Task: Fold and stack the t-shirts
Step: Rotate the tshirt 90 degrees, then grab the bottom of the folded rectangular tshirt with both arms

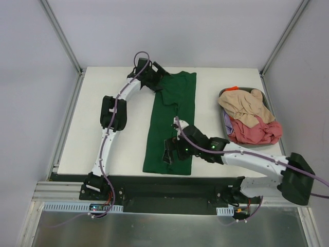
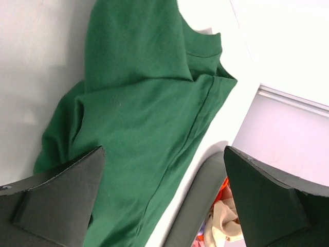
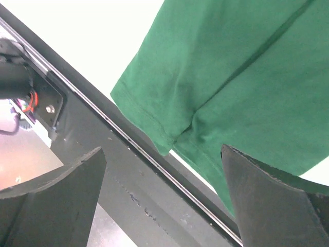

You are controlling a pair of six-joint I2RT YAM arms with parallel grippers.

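The dark green t-shirt [image 1: 172,123] lies in a long, narrow folded strip down the middle of the table. My left gripper [image 1: 157,78] is open and empty over its far, collar end, where the left wrist view shows the green cloth [image 2: 144,103] between my spread fingers [image 2: 56,200]. My right gripper [image 1: 170,152] is open and empty over the near hem, which reaches the table's front edge [image 3: 231,77]. The beige t-shirt [image 1: 244,105] lies on the pink-red t-shirt [image 1: 259,133] in a bin, with orange [image 1: 234,88] and purple [image 1: 226,123] bits showing.
The grey bin [image 1: 241,89] stands at the right of the table; its rim [image 2: 195,206] lies close to the green shirt's edge. The black base rail [image 3: 133,190] runs along the table's near edge. Frame posts stand at the back corners.
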